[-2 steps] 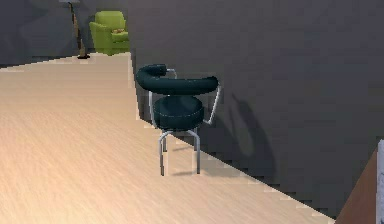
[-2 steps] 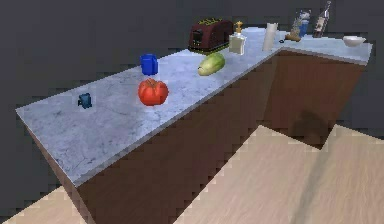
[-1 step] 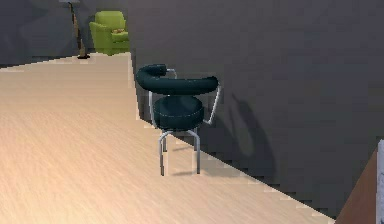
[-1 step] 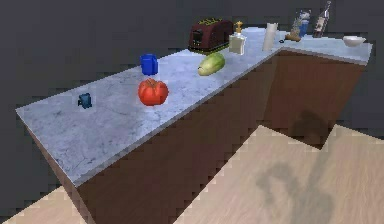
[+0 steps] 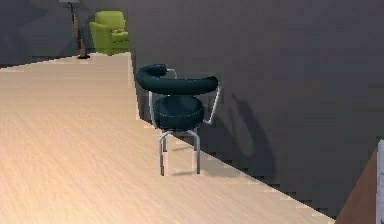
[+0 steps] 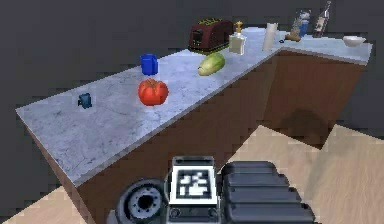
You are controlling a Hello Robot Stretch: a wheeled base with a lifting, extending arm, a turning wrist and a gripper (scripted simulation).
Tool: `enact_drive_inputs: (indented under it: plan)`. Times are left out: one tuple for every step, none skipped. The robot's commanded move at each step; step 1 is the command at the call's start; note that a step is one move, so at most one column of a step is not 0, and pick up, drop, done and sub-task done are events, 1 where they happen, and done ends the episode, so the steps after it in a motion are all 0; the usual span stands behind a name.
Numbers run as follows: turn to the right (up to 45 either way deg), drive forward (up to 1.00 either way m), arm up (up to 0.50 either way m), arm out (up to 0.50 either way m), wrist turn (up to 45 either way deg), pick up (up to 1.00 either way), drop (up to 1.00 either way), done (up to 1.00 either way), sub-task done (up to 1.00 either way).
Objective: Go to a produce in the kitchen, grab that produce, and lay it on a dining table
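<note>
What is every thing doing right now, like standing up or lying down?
tomato, whole, resting on the counter.
blue cup, upright.
yellow-green produce, lying on its side.
toaster, upright.
white bowl, right way up.
black chair, upright on its legs.
green armchair, upright.

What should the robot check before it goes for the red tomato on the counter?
1. Tomato in sight on the counter: ok.
2. Tomato apart from the blue cup and the yellow-green vegetable: ok.
3. Tomato close enough for the arm to reach: cannot tell.
4. Floor straight ahead free for driving: not ok, a chair stands there by the wall.
</note>
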Motion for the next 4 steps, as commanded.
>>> enact_drive_inputs:
  plan:
    - [0.0, 0.00, 0.00, 0.50, 0.0, 0.00, 0.00, 0.00, 0.00]
    - [0.0, 0.00, 0.00, 0.00, 45.0, 0.00, 0.00, 0.00, 0.00]
    - [0.0, 0.00, 0.00, 0.00, 45.0, 0.00, 0.00, 0.00, 0.00]
    - [0.0, 0.00, 0.00, 0.00, 45.0, 0.00, 0.00, 0.00, 0.00]
